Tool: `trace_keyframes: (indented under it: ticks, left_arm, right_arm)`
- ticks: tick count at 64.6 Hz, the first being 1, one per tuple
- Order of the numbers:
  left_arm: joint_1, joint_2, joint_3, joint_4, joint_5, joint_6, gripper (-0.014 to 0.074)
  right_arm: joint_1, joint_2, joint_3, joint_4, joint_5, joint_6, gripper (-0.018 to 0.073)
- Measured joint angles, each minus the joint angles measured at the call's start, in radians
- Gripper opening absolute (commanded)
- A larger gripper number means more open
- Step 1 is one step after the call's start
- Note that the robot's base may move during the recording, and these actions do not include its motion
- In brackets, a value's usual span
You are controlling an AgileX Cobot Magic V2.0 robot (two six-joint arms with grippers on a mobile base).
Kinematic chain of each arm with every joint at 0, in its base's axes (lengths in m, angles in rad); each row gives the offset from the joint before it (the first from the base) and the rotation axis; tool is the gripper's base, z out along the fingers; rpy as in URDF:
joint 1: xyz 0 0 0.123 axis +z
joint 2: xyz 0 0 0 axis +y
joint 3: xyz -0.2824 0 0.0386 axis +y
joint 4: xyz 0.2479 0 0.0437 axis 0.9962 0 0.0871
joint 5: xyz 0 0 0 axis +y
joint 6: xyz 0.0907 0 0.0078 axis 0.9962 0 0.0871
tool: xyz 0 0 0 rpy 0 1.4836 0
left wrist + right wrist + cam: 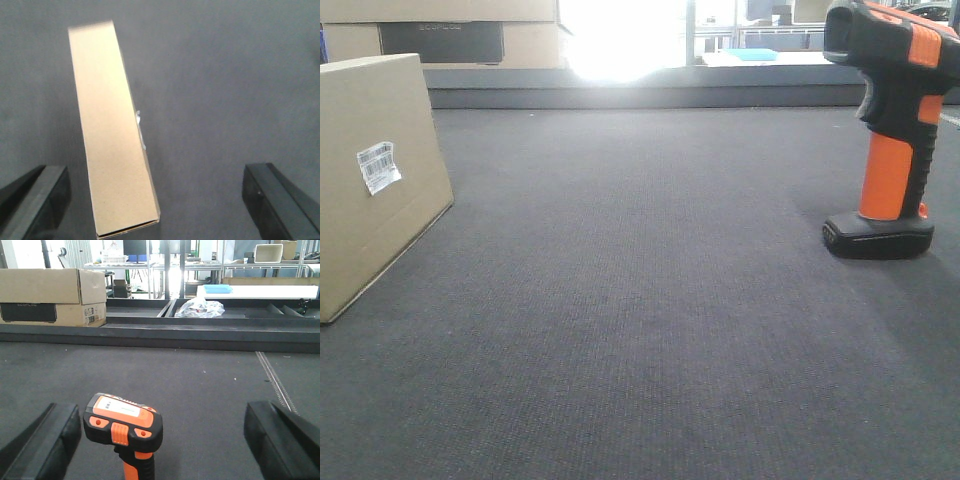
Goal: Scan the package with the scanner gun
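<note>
A brown cardboard package (370, 180) stands on edge at the left of the dark mat, with a white barcode label (378, 166) on its side. From above it shows in the left wrist view (112, 135), between the wide-open jaws of my left gripper (155, 200), nearer the left finger (35, 200). An orange-and-black scanner gun (892, 130) stands upright on its base at the right. It shows in the right wrist view (125, 427), between the wide-open jaws of my right gripper (162, 440), untouched.
A raised black ledge (640, 90) bounds the mat at the back. Cardboard boxes (50, 297) stand on it at the left. A crumpled plastic bag (200, 307) and shelving lie beyond. A zipper-like seam (272, 377) runs along the mat at the right.
</note>
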Motion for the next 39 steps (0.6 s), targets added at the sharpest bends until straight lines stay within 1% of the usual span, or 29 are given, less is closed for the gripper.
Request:
trace_keyframes:
  ticks: [5,10,14,20,27,34,39]
  left_arm:
    - [0.0,0.1,-0.086,0.041,0.061,-0.033,0.0601]
    - [0.002,0.197,-0.157,0.063,0.076,-0.052,0.0601]
    - [0.014,0.255,-0.201,0.068,0.081,-0.057,0.0601]
    - [0.041,0.334,-0.234,0.067,0.083,-0.061,0.0601]
    - [0.079,0.388,-0.237,0.069,0.086,-0.063,0.0601]
    - [0.106,0.422,-0.237,0.045,0.089,-0.028,0.0601]
    - [0.107,0.444,-0.239,0.023,0.09,-0.004,0.0601]
  right_arm:
    - [0.0,0.0,0.0,0.0,0.009,0.0,0.057]
    - [0.0,0.0,0.0,0.003,0.013,0.0,0.057]
    - [0.0,0.0,0.0,0.003,0.016,0.0,0.057]
    - [0.0,0.0,0.0,0.003,0.017,0.0,0.057]
    - [0.0,0.0,0.0,0.003,0.024,0.0,0.057]
    - [0.0,0.0,0.0,0.003,0.035,0.0,0.057]
    - [0.0,0.0,0.0,0.003,0.036,0.0,0.057]
